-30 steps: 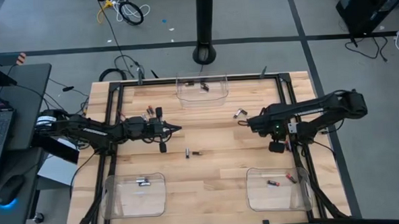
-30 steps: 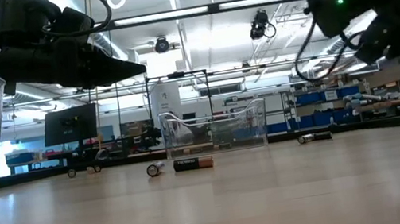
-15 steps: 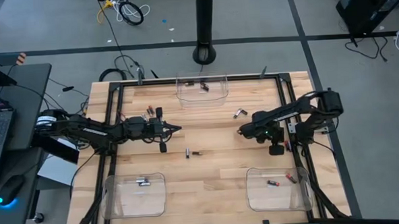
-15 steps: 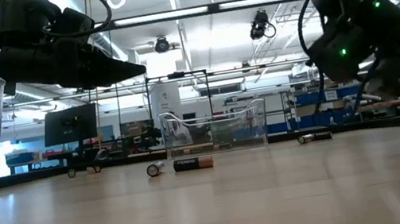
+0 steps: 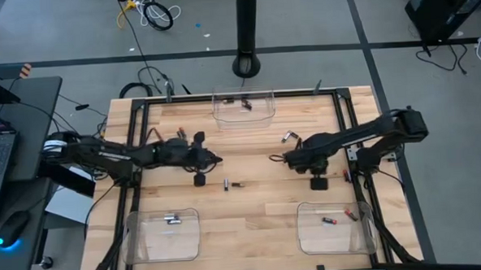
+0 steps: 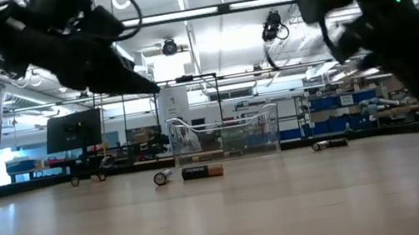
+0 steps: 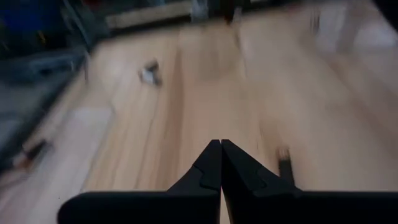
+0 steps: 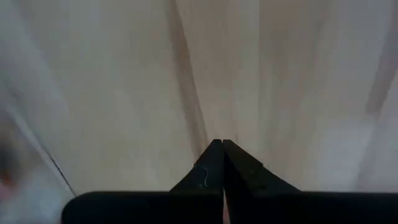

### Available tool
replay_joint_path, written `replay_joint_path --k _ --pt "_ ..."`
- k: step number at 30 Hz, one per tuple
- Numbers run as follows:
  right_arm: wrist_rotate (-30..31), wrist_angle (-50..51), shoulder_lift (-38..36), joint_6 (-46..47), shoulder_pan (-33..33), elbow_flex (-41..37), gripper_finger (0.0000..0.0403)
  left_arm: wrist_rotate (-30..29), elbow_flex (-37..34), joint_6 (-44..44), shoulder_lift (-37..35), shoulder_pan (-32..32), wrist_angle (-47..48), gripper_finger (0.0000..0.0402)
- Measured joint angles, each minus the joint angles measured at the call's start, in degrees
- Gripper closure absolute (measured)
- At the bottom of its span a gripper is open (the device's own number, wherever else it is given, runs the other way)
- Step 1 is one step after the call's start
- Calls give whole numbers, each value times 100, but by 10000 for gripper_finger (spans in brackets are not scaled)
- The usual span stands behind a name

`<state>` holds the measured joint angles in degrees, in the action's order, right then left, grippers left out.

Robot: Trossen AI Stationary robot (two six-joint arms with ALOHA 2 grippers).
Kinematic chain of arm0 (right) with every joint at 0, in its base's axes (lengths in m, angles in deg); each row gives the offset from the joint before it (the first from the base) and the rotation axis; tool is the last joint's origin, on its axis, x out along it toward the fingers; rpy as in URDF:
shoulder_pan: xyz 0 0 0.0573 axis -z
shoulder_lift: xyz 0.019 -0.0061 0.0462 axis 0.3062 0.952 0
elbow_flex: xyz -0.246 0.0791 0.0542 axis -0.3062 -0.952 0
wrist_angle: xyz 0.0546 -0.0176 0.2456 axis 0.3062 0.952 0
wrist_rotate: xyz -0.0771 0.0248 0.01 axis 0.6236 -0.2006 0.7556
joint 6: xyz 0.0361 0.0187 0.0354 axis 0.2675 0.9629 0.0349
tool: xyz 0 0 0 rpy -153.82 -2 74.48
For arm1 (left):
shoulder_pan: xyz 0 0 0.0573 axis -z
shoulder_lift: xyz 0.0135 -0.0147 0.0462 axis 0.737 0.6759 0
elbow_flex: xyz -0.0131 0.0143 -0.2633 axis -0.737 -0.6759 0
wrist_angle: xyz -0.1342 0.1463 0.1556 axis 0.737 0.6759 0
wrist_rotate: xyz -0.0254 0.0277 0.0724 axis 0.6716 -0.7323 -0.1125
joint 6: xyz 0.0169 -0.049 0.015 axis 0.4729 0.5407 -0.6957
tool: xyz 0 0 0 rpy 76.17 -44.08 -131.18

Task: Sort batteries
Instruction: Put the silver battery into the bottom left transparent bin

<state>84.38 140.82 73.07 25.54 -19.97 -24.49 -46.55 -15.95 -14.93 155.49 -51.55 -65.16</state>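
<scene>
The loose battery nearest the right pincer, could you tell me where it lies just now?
In the high view, that battery lies on the table's right half, just beyond the shut right pincer, toward the far clear bin.

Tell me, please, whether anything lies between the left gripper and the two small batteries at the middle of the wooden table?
Nothing visible does: bare wood separates the shut left gripper from the two small batteries lying loose mid-table.
</scene>
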Motion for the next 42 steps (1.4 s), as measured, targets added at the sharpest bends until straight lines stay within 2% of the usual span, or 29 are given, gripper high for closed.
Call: replay_joint_path --k 5,10,17,23,29,34,42 --pt "138 -1676 -672 93 -112 0 396 -629 1214 529 0 -4 2630 394" --pt "422 -3262 -1164 -467 -167 -330 396 -1311 2082 1043 0 -38 4707 395" --pt "420 -4916 -1289 -925 -32 -1014 395 -1398 2320 1793 0 -599 6725 395" --pt "416 -6361 -1287 -1125 7 -1601 395 -1259 2320 2012 -2 -1186 7245 396" --pt "409 -7161 -1287 -1081 7 -2092 395 -1004 2320 1410 -2 -1551 7566 380" --pt "407 -7225 -1283 -906 7 -2177 395 -1004 2320 1346 0 -1596 7586 323" --pt "402 -7297 -1283 -891 -14 -2177 395 -1096 2267 1631 0 -1749 7567 198"
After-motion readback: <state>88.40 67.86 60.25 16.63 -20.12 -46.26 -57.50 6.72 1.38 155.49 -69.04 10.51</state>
